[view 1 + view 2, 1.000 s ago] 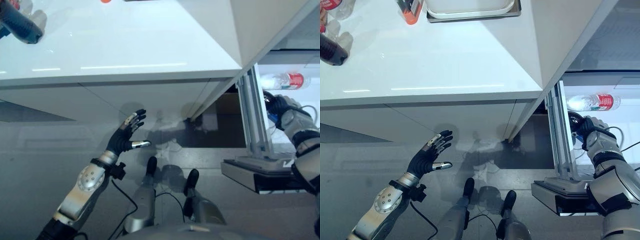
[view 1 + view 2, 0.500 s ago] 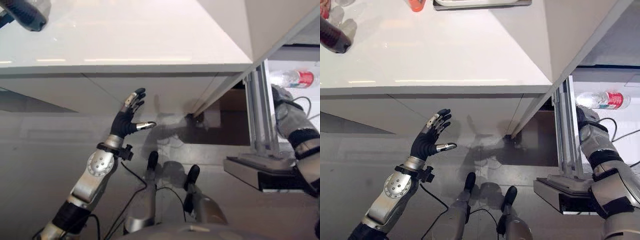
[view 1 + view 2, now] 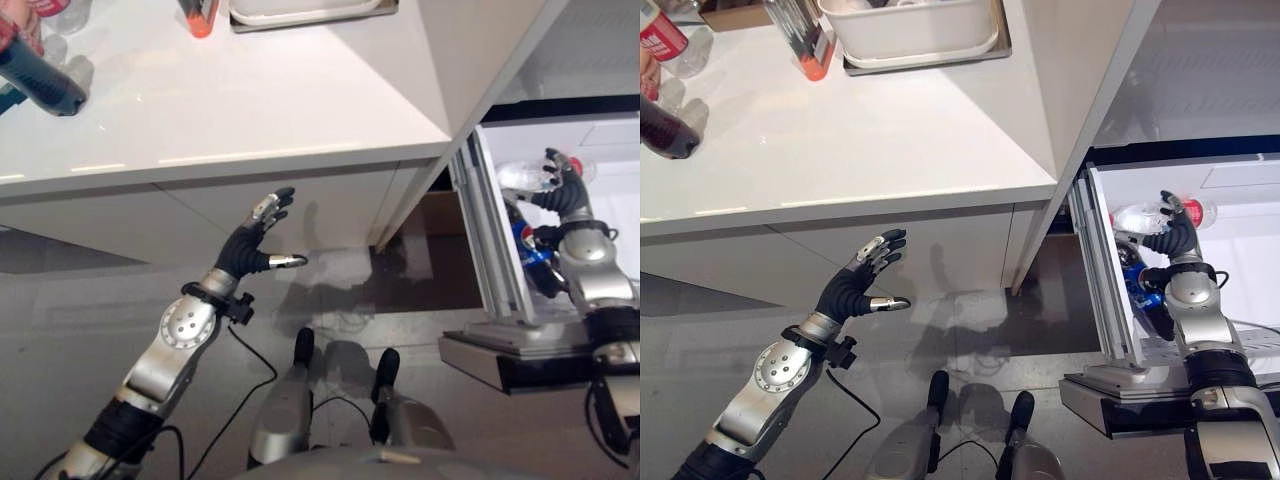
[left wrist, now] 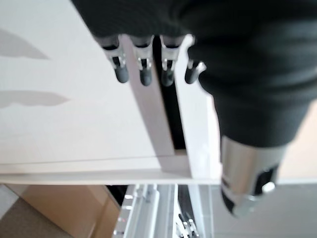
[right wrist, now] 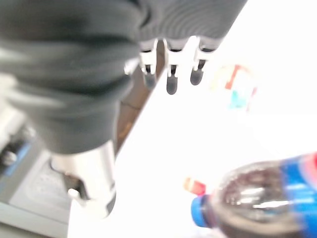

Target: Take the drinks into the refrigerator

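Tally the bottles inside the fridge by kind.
Cola bottle: 1
Clear bottle with a red label: 1
Total: 2

I see my left hand (image 3: 855,285) raised below the white glossy counter (image 3: 840,150), fingers spread straight, thumb out sideways. My right hand (image 3: 1172,237) reaches up beside that counter's right end, fingers relaxed, holding nothing.
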